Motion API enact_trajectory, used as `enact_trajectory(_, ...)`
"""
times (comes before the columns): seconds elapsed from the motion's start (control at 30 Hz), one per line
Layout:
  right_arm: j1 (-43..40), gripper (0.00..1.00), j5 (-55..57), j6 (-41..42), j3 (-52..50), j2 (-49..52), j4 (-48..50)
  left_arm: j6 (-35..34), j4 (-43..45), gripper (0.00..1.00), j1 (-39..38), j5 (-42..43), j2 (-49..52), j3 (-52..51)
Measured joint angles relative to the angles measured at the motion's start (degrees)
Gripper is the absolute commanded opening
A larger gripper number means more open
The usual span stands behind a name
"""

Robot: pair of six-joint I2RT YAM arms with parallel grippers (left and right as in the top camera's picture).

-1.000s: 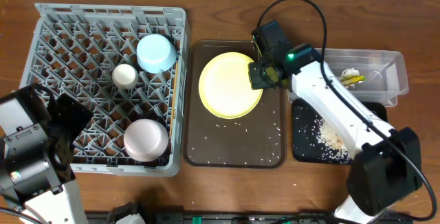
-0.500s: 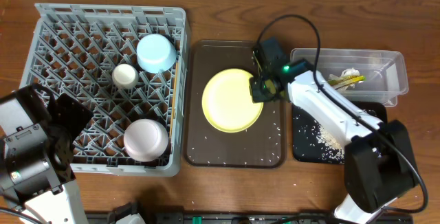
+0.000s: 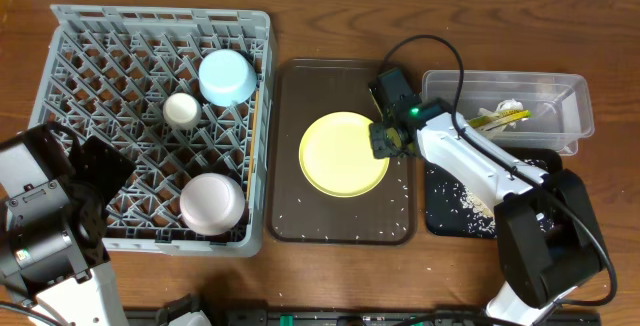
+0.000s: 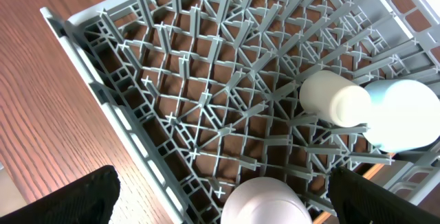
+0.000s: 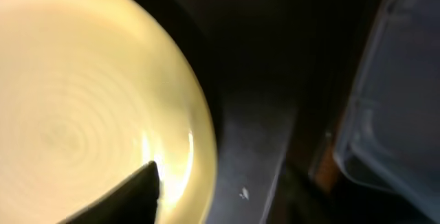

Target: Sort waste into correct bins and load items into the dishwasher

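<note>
Overhead, plate flat on brown tray, right arm hiding part of black tray, left wrist alone shows left jaws wide open, empty, over rack, right wrist shows right jaws parted astride plate rim, tub just beside.

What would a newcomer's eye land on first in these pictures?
Probably the bright yellow plate lying on the brown tray at centre, with the right gripper at its rim. Next, the big grey dish rack on the left, holding a light blue bowl, a small white cup and a pale pinkish bowl.
</note>
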Motion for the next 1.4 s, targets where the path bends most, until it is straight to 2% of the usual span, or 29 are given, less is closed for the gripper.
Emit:
enact_trajectory(0.13,-0.1,0.57,0.0,-0.2,3.1,-0.2,-3.4,0.0,0.0,0.98,0.0,0.0,0.0,0.0)
enact_trajectory(0.23,0.0,0.53,-5.2,-0.6,6.4,-1.2,-3.6,0.0,0.0,0.98,0.0,0.0,0.0,0.0)
enact_trajectory(0.33,2.1,0.47,-12.4,-0.5,7.5,-2.8,-0.1,0.0,0.0,0.98,0.0,0.0,0.0,0.0)
enact_trajectory(0.43,6.9,0.41,-14.0,0.7,7.4,-2.7,4.1,0.0,0.0,0.98,0.0,0.0,0.0,0.0)
enact_trajectory(0.57,16.0,0.41,-8.6,1.9,7.4,-0.5,8.7,0.0,0.0,0.98,0.0,0.0,0.0,0.0)
enact_trajectory(0.77,24.0,0.34,2.1,3.3,7.3,7.2,11.7,0.0,0.0,0.98,0.0,0.0,0.0,0.0)
enact_trajectory(1.0,24.3,0.25,7.9,5.2,6.6,12.4,12.1,0.0,0.0,0.98,0.0,0.0,0.0,0.0)
enact_trajectory(1.03,24.3,0.2,8.2,5.5,6.6,12.5,12.2,0.0,0.0,0.98,0.0,0.0,0.0,0.0)
enact_trajectory(1.1,24.3,0.01,8.3,6.0,6.6,12.5,12.3,0.0,0.0,0.98,0.0,0.0,0.0,0.0)
enact_trajectory(1.3,24.3,0.01,9.8,6.8,6.8,12.4,12.6,0.0,0.0,0.98,0.0,0.0,0.0,0.0)
enact_trajectory(1.4,23.3,0.01,8.6,7.0,7.8,11.3,8.7,0.0,0.0,0.98,0.0,0.0,0.0,0.0)
